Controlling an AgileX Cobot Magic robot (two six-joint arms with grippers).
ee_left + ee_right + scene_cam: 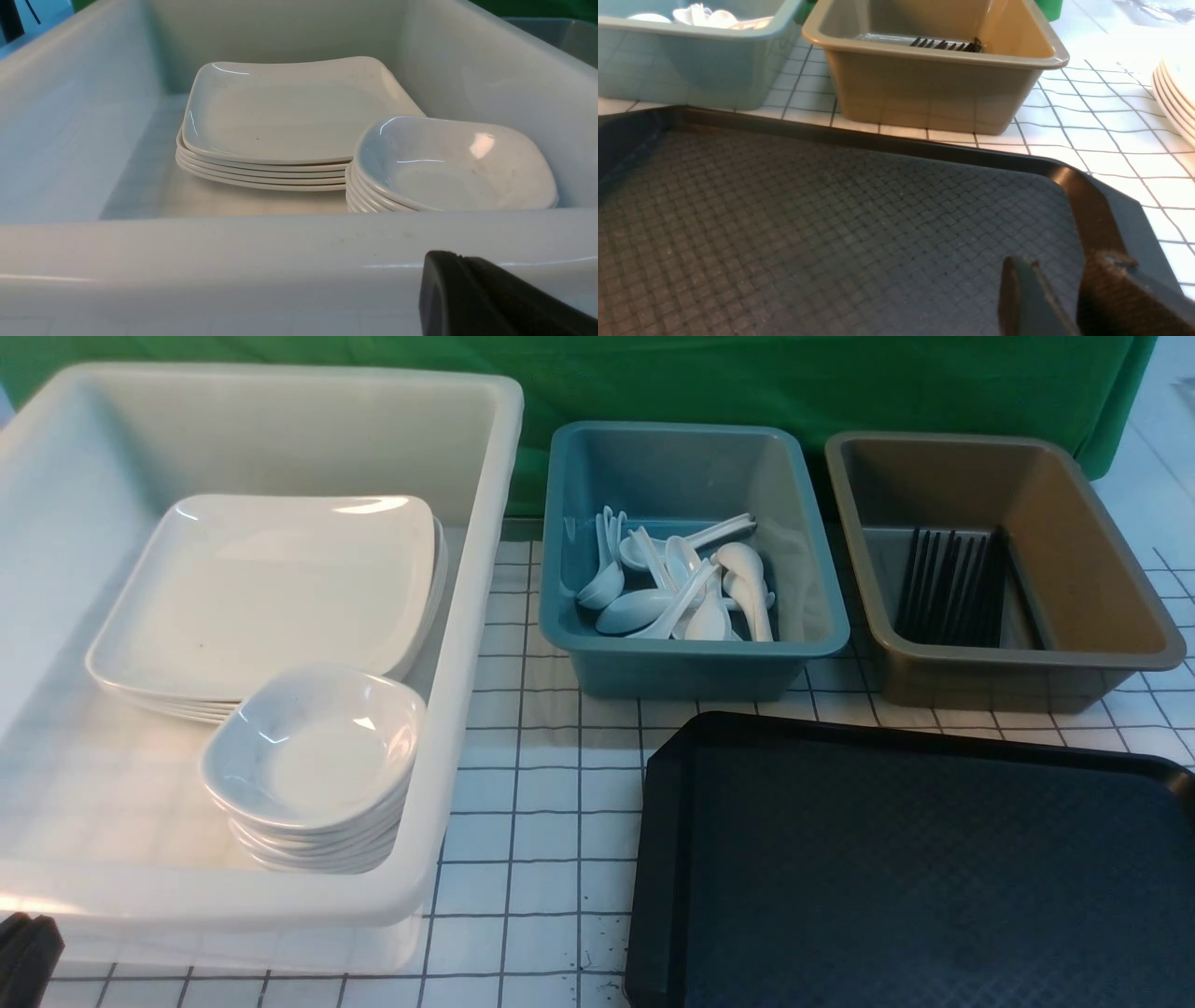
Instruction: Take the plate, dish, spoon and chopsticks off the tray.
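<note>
In the front view the tray (pixel 896 859) is lying bare, its long side running left to right. The plate (pixel 271 588) is resting on top of a stack in the white tub (pixel 471 616), with the dish (pixel 313 747) on a smaller stack just in front. Both are looking glossy, stiff and probably slippery, so the raised rim is the best hold. The spoons (pixel 681 593) are lying in the blue tub (pixel 691 663) and pointing many ways. The chopsticks (pixel 948 588) are lying parallel in the brown tub (pixel 1027 672), pointing away from the robot. In the left wrist view the left gripper (pixel 490 298) is hanging closed and holding nothing, outside the tub's near wall. In the right wrist view the right gripper (pixel 1064 280) is hovering over the tray, its jaws partly apart and empty.
</note>
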